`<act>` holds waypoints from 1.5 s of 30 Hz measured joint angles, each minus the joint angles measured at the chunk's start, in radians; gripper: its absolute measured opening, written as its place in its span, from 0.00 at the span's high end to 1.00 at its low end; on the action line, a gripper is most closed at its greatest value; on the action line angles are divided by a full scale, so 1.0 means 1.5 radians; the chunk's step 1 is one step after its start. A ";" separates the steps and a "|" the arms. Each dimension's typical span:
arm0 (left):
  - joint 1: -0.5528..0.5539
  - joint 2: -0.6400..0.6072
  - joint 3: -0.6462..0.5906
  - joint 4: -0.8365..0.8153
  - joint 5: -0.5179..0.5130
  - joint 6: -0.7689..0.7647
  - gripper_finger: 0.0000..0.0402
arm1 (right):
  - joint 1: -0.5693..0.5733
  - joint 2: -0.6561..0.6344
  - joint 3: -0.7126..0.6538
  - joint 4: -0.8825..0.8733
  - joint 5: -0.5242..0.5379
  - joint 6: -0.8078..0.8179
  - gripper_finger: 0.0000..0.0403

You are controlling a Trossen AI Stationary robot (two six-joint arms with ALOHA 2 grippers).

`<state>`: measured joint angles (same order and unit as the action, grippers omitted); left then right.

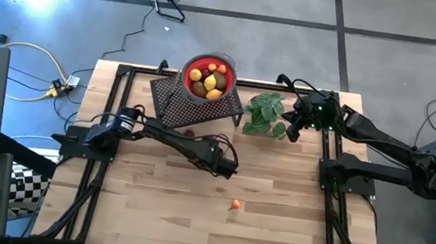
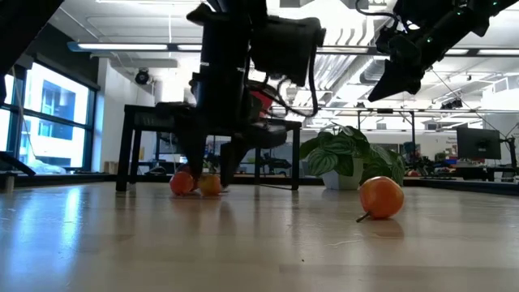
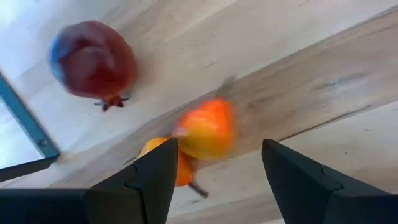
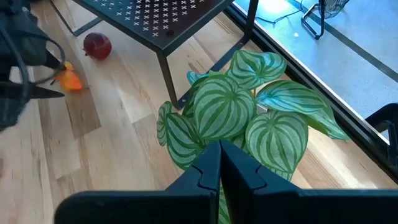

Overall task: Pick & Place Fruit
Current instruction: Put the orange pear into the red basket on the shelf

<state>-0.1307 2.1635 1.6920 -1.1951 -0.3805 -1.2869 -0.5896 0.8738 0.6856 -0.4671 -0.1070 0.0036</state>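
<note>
Left gripper (image 3: pixel 214 171) low over the table (image 1: pixel 271 229), jaws spread wide, gripping nothing. Orange fruit (image 3: pixel 208 129) lies between the jaws; a second orange piece (image 3: pixel 177 169) sits by one finger, dark red fruit (image 3: pixel 93 59) beyond. Lone orange fruit (image 1: pixel 235 205) well apart from the jaws. Red bowl (image 1: pixel 188 75) on the black mesh stand (image 1: pixel 175 100) holds lemons (image 1: pixel 209 82). Right gripper (image 4: pixel 221 165) above the leafy plant (image 4: pixel 230 109), jaws closed, empty.

Two dark, near-black jointed arms, slim links, bulkier joint housings. Left gripper (image 3: pixel 217 171): flat black wedge-shaped fingers (image 3: pixel 152 180). Right gripper (image 4: pixel 219 163): black, angular. Green lights near right wrist.
</note>
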 joint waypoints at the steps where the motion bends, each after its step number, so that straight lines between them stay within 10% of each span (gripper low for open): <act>1: 0.000 0.003 0.000 0.002 0.001 0.000 0.44 | 0.000 0.000 0.000 0.000 0.000 0.000 0.99; 45: 0.000 0.012 0.000 0.104 -0.052 0.032 0.44 | 0.000 0.000 0.000 0.001 0.002 0.001 0.99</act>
<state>-0.1307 2.1815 1.6917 -1.0389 -0.4584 -1.2386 -0.5894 0.8734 0.6853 -0.4664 -0.1036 0.0052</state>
